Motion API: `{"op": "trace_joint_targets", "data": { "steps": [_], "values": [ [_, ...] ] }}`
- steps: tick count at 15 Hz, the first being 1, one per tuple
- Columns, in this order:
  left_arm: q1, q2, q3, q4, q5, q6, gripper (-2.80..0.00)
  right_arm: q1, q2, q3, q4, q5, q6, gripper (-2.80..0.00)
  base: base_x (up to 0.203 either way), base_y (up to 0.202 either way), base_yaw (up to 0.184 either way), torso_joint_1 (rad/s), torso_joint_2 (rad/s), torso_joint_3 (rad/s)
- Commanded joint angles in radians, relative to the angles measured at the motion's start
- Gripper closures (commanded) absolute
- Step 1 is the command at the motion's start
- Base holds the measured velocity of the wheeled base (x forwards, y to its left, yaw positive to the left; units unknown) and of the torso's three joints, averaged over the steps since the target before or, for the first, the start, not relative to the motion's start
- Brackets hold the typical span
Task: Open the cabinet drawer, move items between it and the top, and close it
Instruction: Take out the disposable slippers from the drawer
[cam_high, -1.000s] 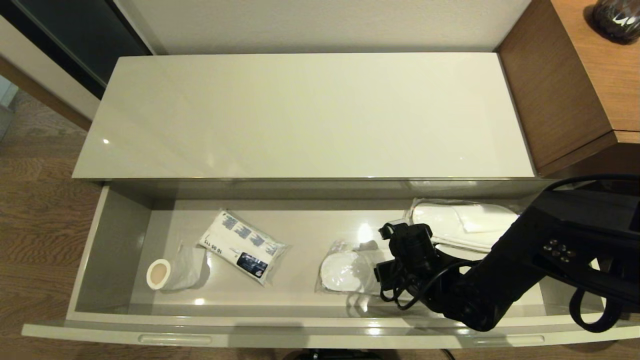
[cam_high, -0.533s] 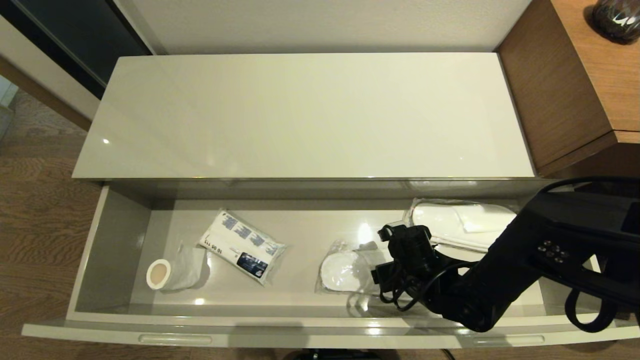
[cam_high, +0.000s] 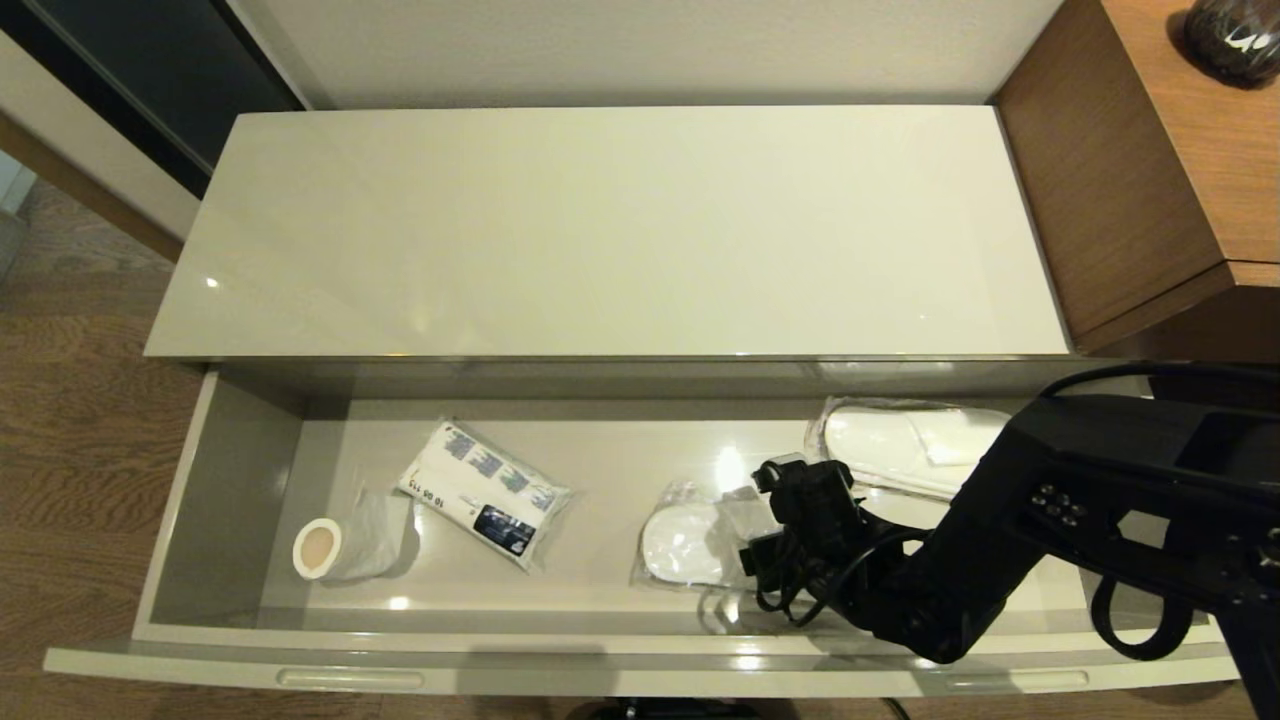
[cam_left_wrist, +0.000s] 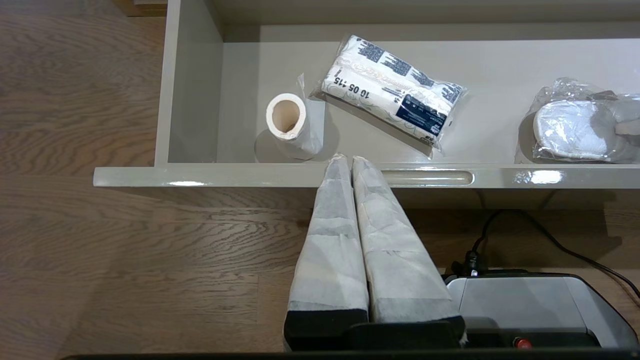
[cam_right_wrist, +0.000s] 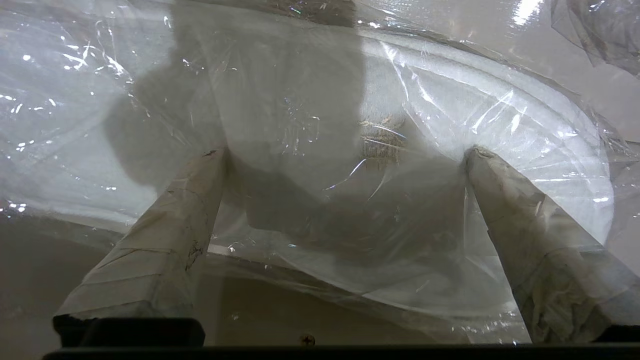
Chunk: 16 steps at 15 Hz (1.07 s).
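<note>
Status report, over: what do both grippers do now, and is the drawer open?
Right gripper open, over bagged slippers in open drawer. Left gripper shut, parked outside drawer front. Nothing blocks.

Drawer (cam_high: 180, 520) contents: two slipper packs (cam_high: 685, 545) (cam_high: 920, 445), one printed bundle (cam_high: 485, 490), one paper roll (cam_high: 345, 545).
</note>
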<state>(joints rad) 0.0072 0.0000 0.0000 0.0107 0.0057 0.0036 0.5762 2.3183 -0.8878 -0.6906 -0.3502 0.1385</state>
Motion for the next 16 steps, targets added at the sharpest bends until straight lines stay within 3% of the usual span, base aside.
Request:
{"op": "trace_joint_targets", "data": {
  "steps": [1,13,16],
  "values": [
    [0.0,0.002,0.0,0.0,0.0,-0.001,0.0,-0.003,0.035,-0.012,-0.003,-0.002,0.001,-2.8,0.0,0.0,0.0,0.0,0.0,0.0],
    [0.0,0.002,0.0,0.0,0.0,0.0,0.0,-0.019,0.059,-0.042,-0.001,-0.004,-0.014,-2.8,0.0,0.0,0.0,0.0,0.0,0.0],
    [0.0,0.002,0.0,0.0,0.0,0.001,0.0,-0.019,0.044,-0.023,-0.001,-0.015,-0.073,-2.8,0.0,0.0,0.0,0.0,0.0,0.0]
  ]
}}
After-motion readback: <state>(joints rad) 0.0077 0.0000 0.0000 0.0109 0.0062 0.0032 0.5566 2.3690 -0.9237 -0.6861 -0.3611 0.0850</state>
